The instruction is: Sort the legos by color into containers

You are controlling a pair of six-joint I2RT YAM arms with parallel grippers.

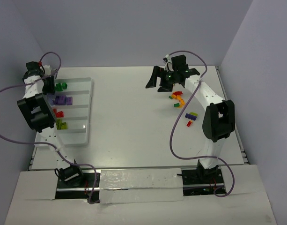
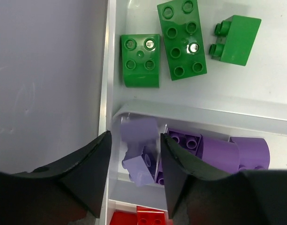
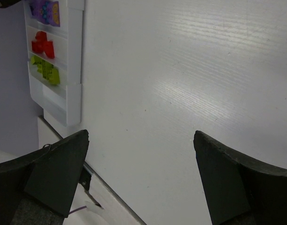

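Pincer on left arm (image 2: 135,137) is hanging half-open over tray's (image 1: 89,108) purple lego (image 2: 139,157); right pincer (image 3: 141,135), gaping wide, is hovering nearer unsorted legos (image 1: 180,101).

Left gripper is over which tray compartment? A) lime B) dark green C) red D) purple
D: in the left wrist view the left gripper stands open around a pale purple brick among other purple bricks, with green bricks across one ridge and red bricks across the other.
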